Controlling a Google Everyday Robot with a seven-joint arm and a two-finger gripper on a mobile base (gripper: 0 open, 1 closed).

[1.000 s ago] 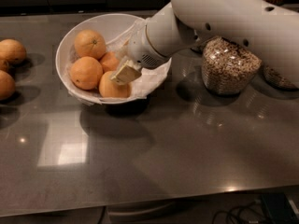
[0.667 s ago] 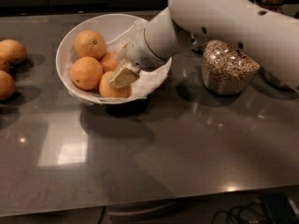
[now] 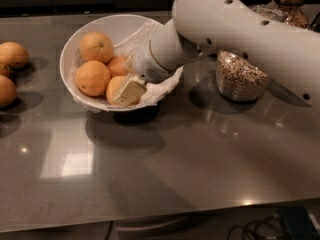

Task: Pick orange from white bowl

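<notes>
The white bowl point(image 3: 102, 25), lined with crumpled white paper, stands at the back left of the grey counter. It holds several oranges: one at the back point(image 3: 96, 46), one at the left point(image 3: 92, 77), one in the middle point(image 3: 118, 64) and one at the front right point(image 3: 114, 87). My gripper point(image 3: 129, 91) reaches into the bowl from the right, on the end of the white arm point(image 3: 235, 31). It lies right against the front right orange and hides that orange's right side.
Three loose oranges point(image 3: 12, 54) lie on the counter at the far left. A glass jar of grain point(image 3: 241, 79) stands right of the bowl, partly behind the arm. More jars point(image 3: 292, 4) stand at the back right. Cables lie below the counter's front edge.
The arm has shifted slightly left and the gripper has sunk a little lower against the front right orange. The oranges and the bowl have kept their places.
</notes>
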